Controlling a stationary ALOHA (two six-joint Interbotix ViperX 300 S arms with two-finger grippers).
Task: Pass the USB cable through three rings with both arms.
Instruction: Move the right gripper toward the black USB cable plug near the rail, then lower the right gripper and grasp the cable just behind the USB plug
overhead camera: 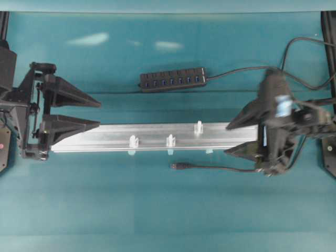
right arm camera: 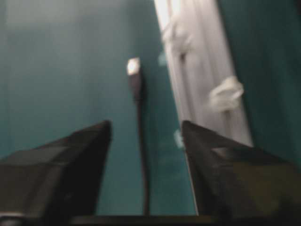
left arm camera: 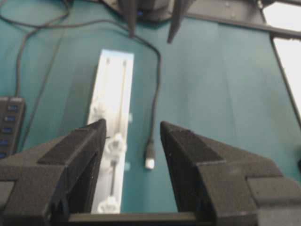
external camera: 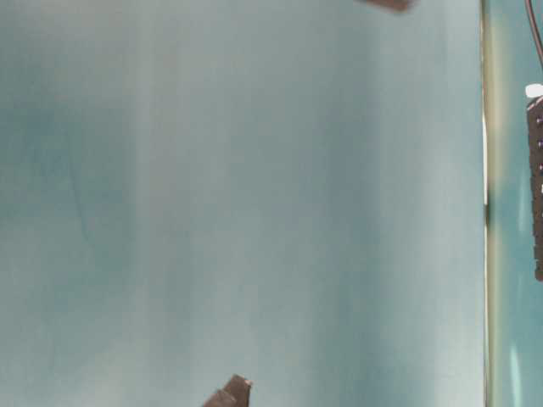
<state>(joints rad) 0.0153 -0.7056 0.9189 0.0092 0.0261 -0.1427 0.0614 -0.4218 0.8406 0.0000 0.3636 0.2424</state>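
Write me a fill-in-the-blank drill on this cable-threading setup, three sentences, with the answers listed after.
1. The long silver aluminium rail carries ___ small translucent white plastic rings.
2. The thin black USB cable lies on the teal table, threaded through ___ of them.
3. Its plug points toward the ___ gripper, whose fingers are spread and hold nothing.

Answers: three; none; left

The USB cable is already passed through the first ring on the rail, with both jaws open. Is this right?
Not quite. The overhead view shows the USB cable lying on the table beside the rail, through none of the rings. Both pairs of jaws are open, as you say.
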